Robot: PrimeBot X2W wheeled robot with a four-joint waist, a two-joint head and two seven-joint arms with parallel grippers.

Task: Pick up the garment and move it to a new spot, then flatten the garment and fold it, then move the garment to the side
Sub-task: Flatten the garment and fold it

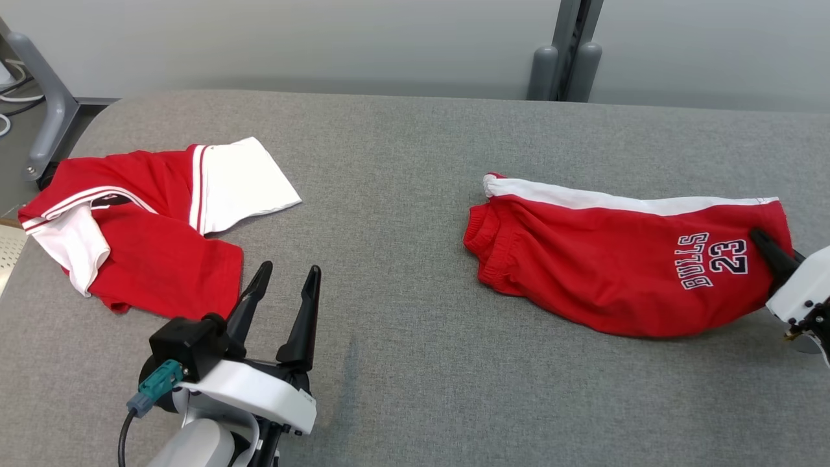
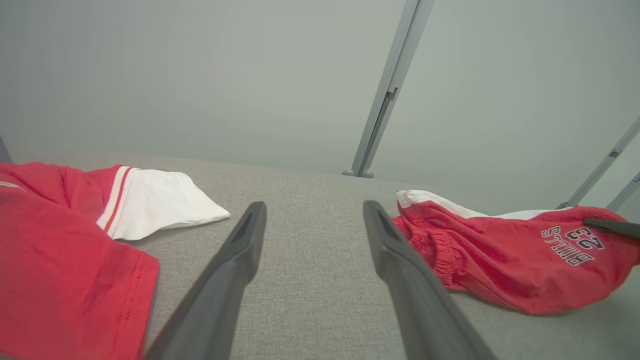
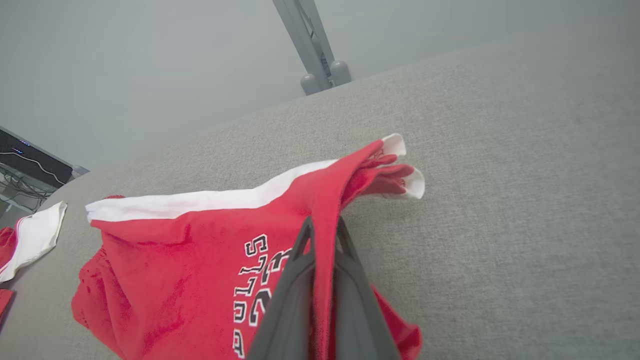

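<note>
Our right claw (image 1: 760, 237) is clenched on the red shorts (image 1: 616, 272). Its two dark fingers are pressed together with a fold of red cloth pinched between them, just beside the printed "BULLS 23". From the grip a ridge of fabric runs away from the fingertips to the white-edged leg hems, which lie just beyond the claw. The rest of the shorts spread out to that claw's left on the grey worktop (image 1: 402, 194). The white side stripe runs along the far edge, and the gathered waistband is at the end farthest from the grip. A shadow sits under the edge of the cloth nearest the claw; we cannot tell whether that end is off the surface.

Our left claw (image 1: 290, 267) is released, its fingers parted wide with bare worktop between them, touching nothing. It hangs low over the surface, well apart from the shorts. They lie off to its right and a little ahead of its tips, with the waistband the part nearest to it. To this claw's left, near but not touching, lies a crumpled red and white shirt (image 1: 149, 246), one white sleeve reaching forward past the fingertips. Ahead of both claws, beyond the far edge of the worktop, a grey post (image 1: 567, 58) stands against a pale wall.
</note>
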